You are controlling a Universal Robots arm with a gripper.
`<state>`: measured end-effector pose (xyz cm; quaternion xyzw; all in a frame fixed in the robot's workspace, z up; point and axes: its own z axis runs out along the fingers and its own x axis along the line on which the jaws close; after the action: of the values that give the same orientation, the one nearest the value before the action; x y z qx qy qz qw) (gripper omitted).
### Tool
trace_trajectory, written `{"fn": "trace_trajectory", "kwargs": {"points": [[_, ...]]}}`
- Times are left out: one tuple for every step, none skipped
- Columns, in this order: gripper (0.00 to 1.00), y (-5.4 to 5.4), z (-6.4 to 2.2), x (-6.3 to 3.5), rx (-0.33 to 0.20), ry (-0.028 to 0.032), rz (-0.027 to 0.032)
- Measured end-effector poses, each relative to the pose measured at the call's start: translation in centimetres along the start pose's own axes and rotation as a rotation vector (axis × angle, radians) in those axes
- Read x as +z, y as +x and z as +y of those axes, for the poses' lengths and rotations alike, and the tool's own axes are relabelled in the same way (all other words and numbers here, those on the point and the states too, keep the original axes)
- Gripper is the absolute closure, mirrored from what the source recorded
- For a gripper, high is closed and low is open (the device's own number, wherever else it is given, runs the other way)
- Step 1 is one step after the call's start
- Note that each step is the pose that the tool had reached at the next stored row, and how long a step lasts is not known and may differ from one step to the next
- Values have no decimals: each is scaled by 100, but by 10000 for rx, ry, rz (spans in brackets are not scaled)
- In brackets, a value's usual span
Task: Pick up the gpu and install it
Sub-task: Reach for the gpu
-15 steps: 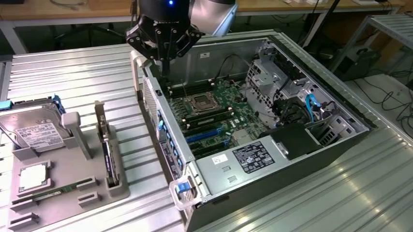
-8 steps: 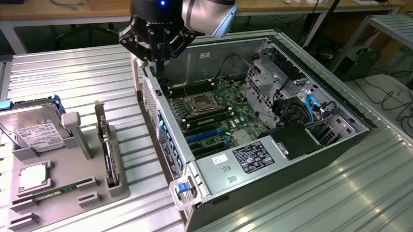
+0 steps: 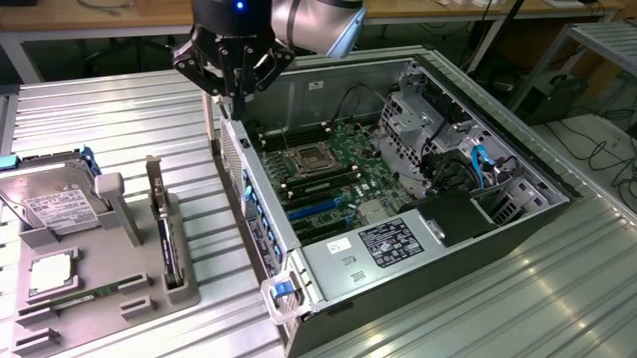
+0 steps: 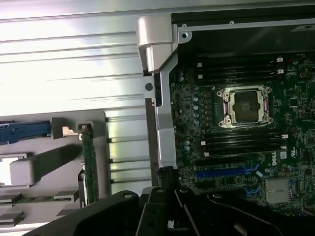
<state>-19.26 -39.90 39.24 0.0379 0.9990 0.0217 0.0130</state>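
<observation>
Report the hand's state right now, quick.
Hand: closed, nothing visible in its grip, over the computer case edge; gpu stands in the grey tray.

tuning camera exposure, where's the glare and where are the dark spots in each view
Wrist view: strong glare washes out the ribbed metal table beside the computer case; the case's inside beyond the memory slots sits in deep shadow, while the motherboard reads fine. Exterior view: milder sheen on the table at the exterior view's right; case interior evenly lit.
</observation>
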Motion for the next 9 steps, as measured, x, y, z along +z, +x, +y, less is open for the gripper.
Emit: {"fn": "trace_trajectory", "kwargs": {"points": [[89, 12, -1, 0, 0, 0, 0], [89, 29, -2, 0, 0, 0, 0], [89, 44, -3, 0, 0, 0, 0], [89, 56, -4, 0, 0, 0, 0], [89, 72, -6, 0, 0, 0, 0], [89, 85, -7, 0, 0, 0, 0], [89, 97, -8, -1, 0, 1, 1], [89, 107, -9, -1, 1, 1, 1], [89, 124, -10, -1, 1, 0, 1]]}}
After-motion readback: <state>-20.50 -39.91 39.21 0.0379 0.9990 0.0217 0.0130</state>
